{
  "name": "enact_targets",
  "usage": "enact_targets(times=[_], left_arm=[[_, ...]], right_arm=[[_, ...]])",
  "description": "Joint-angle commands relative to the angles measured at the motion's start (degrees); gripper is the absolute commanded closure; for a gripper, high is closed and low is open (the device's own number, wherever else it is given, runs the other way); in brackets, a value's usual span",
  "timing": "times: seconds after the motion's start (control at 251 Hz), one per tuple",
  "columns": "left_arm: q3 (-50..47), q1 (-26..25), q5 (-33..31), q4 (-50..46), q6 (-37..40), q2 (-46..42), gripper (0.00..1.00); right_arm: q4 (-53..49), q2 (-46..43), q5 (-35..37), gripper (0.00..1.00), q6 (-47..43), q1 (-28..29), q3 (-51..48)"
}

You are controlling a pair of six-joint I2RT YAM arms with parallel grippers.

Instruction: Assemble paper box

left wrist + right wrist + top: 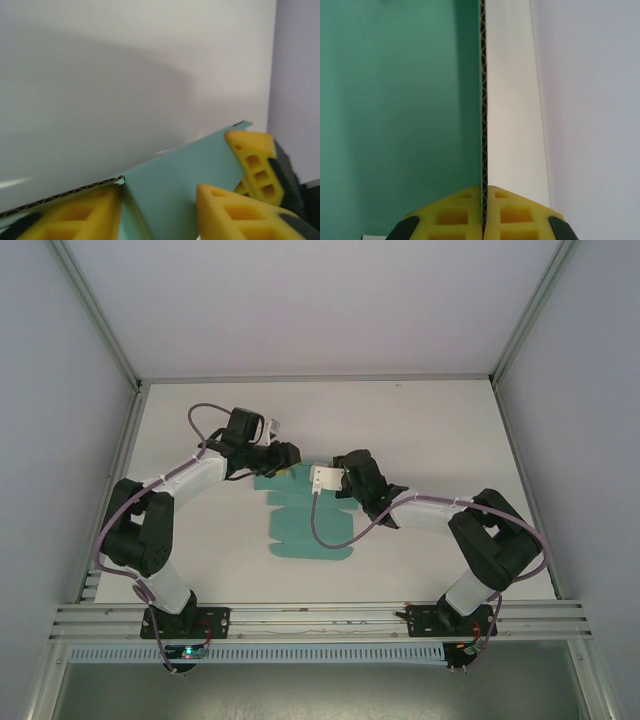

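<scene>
The box (305, 530) is a flat teal-green die-cut sheet with stepped flaps. It lies mid-worktop (450, 440), with its far end under both tools. The left wrist view shows a panel (175, 175) with a brown fluted edge, raised off the white surface. The left tool (159, 187) has its yellow fingers apart, the panel between them. The right tool (483, 189) is pinched tight on an upright flap (395, 100), seen edge-on, with a finger on each face. From above, the left tool (285, 465) and the right tool (335, 478) stand near each other.
</scene>
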Motion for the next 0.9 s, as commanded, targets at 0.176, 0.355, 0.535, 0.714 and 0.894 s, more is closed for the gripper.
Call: enact_targets(times=[0.176, 0.355, 0.535, 0.714, 0.894], left_arm=[[-5.7, -1.0, -1.4, 18.1, -12.4, -4.5, 0.79], [-7.8, -1.0, -1.9, 21.7, -15.3, -5.3, 0.88], [-6.4, -0.9, -4.0, 14.1, -9.9, -7.1, 0.6], [-8.4, -0.9, -12.3, 1.8, 0.8, -16.9, 0.13], [-17.0, 0.7, -29.1, -9.3, 5.5, -30.4, 0.0]], right_arm=[[4.5, -2.6, -2.1, 1.0, 3.4, 2.0, -3.2], [4.3, -3.6, -2.2, 1.0, 2.9, 2.3, -3.8], [3.1, -5.2, -1.1, 1.0, 1.8, 2.3, -3.8], [0.9, -7.2, -0.1, 1.0, 2.4, 1.1, -3.9], [-0.4, -10.5, -4.0, 1.0, 6.8, -2.7, -5.2]])
